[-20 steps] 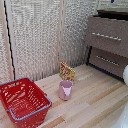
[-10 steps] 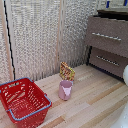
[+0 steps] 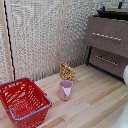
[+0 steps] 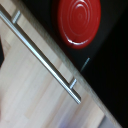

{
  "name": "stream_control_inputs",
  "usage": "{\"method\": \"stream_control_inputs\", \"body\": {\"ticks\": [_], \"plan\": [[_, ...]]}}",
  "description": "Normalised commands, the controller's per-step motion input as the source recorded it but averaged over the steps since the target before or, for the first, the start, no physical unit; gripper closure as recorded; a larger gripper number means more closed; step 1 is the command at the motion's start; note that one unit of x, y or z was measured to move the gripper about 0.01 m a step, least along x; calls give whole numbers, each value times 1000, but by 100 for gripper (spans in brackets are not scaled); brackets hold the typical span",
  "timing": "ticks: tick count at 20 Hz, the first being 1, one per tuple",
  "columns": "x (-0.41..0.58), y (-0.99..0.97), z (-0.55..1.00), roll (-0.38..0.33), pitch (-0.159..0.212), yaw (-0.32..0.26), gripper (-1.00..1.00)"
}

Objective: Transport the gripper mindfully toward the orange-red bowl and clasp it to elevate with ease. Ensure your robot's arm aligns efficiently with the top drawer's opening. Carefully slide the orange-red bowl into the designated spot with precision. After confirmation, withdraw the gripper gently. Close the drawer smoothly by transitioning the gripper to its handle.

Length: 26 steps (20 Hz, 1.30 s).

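The orange-red bowl (image 4: 77, 22) lies in the dark inside of the top drawer, just beyond the drawer's grey-brown front (image 4: 35, 85) in the wrist view. The silver bar handle (image 4: 45, 57) runs slantwise across that front. In the exterior view the top drawer (image 3: 107, 36) stands pulled out from the cabinet, with its handle (image 3: 106, 36) showing. My gripper (image 3: 111, 6) hangs above the drawer at the picture's upper edge, its two blue fingertips (image 3: 103, 8) apart and nothing between them. The bowl is hidden in the exterior view.
A second drawer front (image 3: 107, 61) framed in black sits below the top one. On the wooden floor stand a pink cup (image 3: 65, 90), a small patterned packet (image 3: 66, 71) behind it, and a big red plastic basket (image 3: 22, 102) at the exterior view's left. A white arm segment (image 3: 125, 75) shows at the exterior view's right edge.
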Motion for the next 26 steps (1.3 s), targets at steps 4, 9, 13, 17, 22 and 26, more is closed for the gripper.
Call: {"method": "stream_control_inputs", "body": {"ticks": [4,9,13,17,22,26], "plan": [[-132,336,-27,-299,258,72,-100],[-129,377,-133,-321,243,50,-100],[-41,428,-227,-360,192,25,-100],[11,421,-286,-375,128,25,-100],[135,401,-356,-375,44,27,-100],[106,147,-214,-375,29,79,-100]]}}
